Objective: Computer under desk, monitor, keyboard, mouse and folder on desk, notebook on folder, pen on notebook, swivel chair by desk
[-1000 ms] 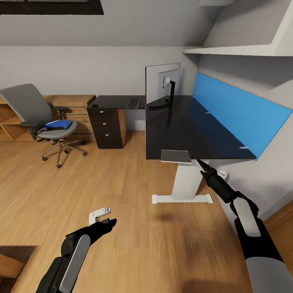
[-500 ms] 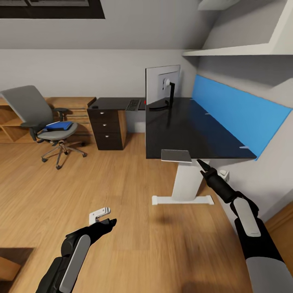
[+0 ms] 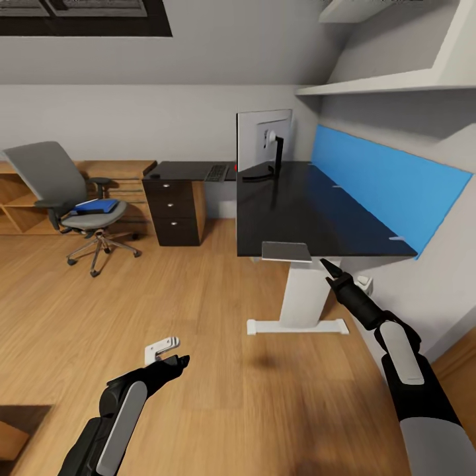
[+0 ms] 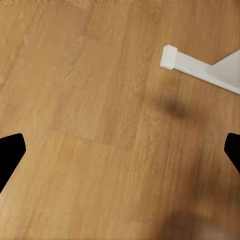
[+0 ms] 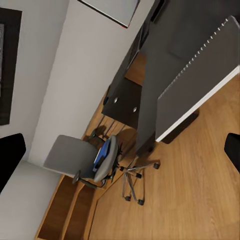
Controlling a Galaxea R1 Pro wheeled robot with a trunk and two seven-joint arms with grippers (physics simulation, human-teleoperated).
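The desk [image 3: 311, 211] with its glossy black top stands at the right wall. The monitor [image 3: 264, 141] stands on its far end, grey back toward me. The keyboard [image 3: 216, 172] lies on the desk's side wing above the drawer unit [image 3: 173, 210]. At the left, the swivel chair [image 3: 63, 188] holds the blue folder [image 3: 98, 205] on its seat; both also show in the right wrist view, chair [image 5: 75, 157] and folder [image 5: 104, 152]. My left gripper [image 3: 173, 361] [image 4: 120, 155] is open above bare floor. My right gripper [image 3: 328, 270] [image 5: 120, 150] is open beside the desk's near corner. Computer, mouse and pen cannot be made out.
The grey notebook juts from the desk's near edge. The desk's white foot [image 3: 297, 325] [image 4: 200, 65] lies on the wood floor. Low wood shelving [image 3: 20, 198] runs behind the chair. A blue wall panel [image 3: 390, 185] and white shelves [image 3: 390, 82] are on the right wall.
The whole picture has slid slightly downward, so the camera moved. Both arms hold the same pose and nothing in the room has shifted.
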